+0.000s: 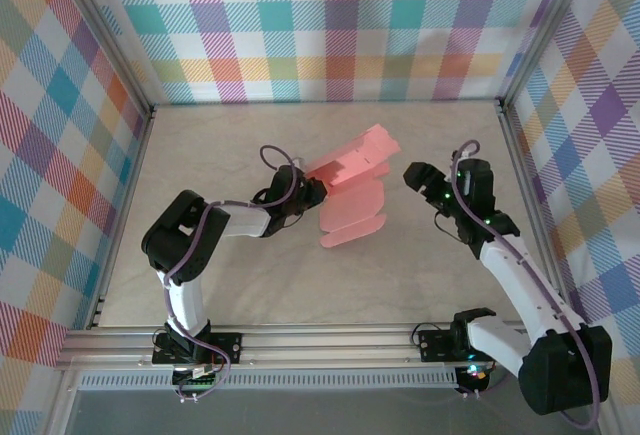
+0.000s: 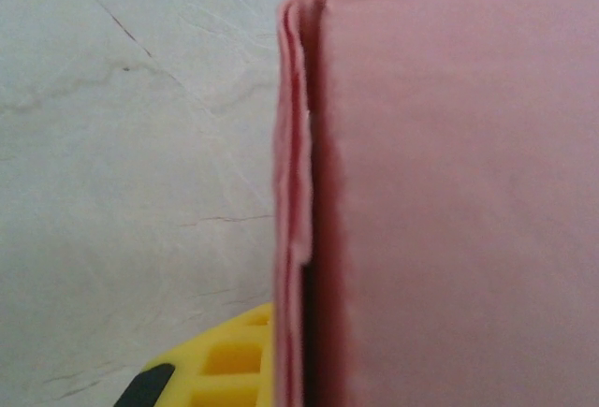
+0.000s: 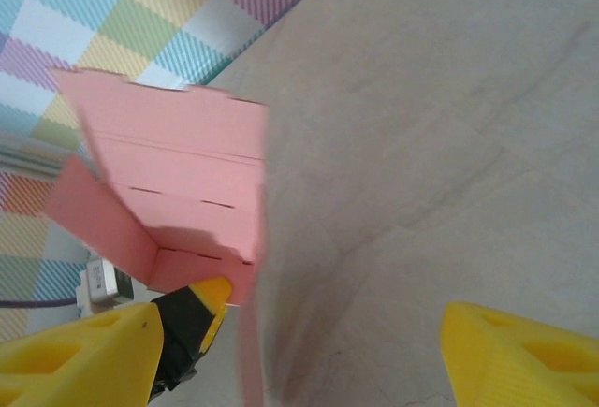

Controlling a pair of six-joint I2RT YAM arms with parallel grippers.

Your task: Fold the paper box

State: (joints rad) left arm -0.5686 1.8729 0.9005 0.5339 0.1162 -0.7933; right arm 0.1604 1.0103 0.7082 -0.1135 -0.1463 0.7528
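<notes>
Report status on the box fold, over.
Left pincer shut on the paper box, flaps part raised. Right pincer open, apart from it. No obstruction seen.

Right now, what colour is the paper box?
The paper box is plain salmon pink, and it shows best in the top external view.

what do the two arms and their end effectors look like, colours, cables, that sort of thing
Both the left arm and the right arm have white links joined by chunky black joint housings, with a thin purple cable looped along each. The left end effector and the right end effector look black from above; the wrist cameras show yellow, hollow-celled fingers with black pads.
</notes>
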